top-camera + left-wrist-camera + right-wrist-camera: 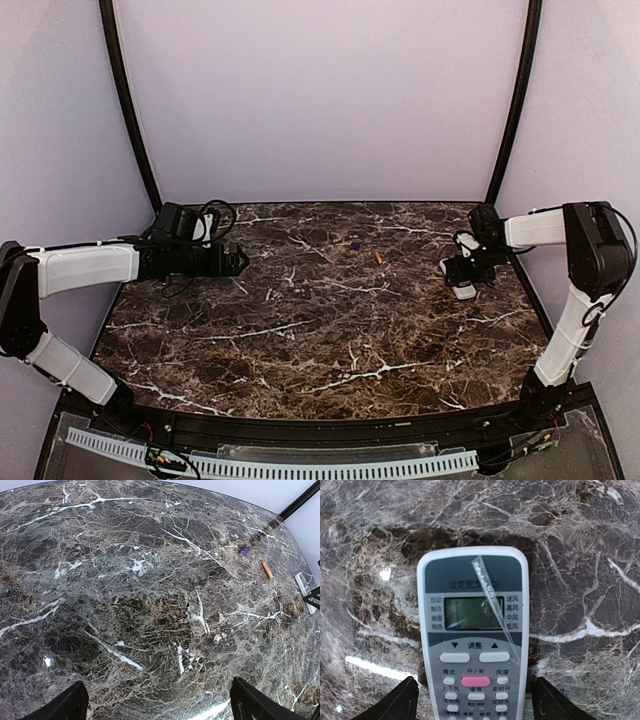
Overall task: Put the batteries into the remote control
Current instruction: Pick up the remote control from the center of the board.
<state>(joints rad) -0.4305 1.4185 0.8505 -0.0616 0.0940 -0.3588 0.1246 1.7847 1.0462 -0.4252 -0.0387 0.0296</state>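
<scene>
The white remote control lies face up on the marble table, screen and grey buttons showing, with a strip of clear film across the screen. My right gripper is open just above it, one finger on each side of its lower half, with a small gap on both sides. From above, the right gripper hangs over the remote at the right of the table. The dark blue battery and the orange battery lie loose left of it. My left gripper is open and empty at the far left.
The left wrist view shows bare marble under the open left gripper, with the blue battery, orange battery and remote far off at the right. Dark frame posts stand at the back corners.
</scene>
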